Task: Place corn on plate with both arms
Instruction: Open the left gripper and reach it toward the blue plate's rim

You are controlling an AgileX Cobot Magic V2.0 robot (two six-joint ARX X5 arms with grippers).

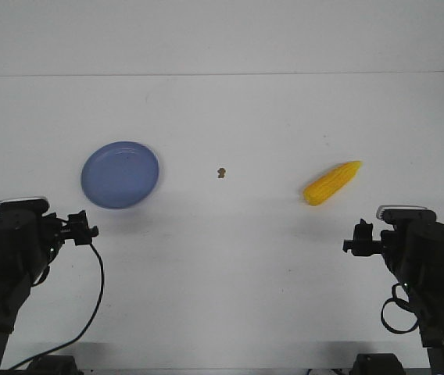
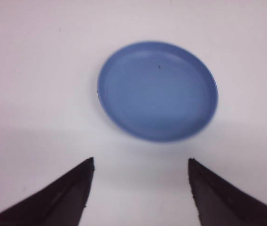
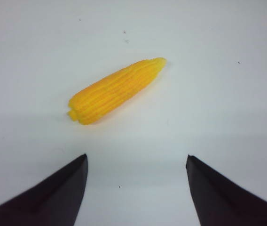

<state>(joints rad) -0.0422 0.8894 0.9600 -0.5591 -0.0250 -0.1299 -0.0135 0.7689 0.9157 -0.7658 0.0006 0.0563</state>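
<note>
The yellow corn (image 1: 332, 183) lies on the white table at the right, its tip pointing to the far right. It also shows in the right wrist view (image 3: 116, 90), ahead of my right gripper (image 3: 137, 158), which is open and empty. The periwinkle-blue plate (image 1: 119, 174) sits empty at the left. It also shows in the left wrist view (image 2: 157, 91), just ahead of my left gripper (image 2: 140, 160), which is open and empty. In the front view the left arm (image 1: 19, 242) and right arm (image 1: 417, 250) sit low near the table's front edge.
A tiny brown speck (image 1: 221, 173) lies on the table between plate and corn. Black cables trail from the left arm (image 1: 93, 297) and loop at the right arm (image 1: 398, 312). The table's far edge (image 1: 222, 74) meets a white wall.
</note>
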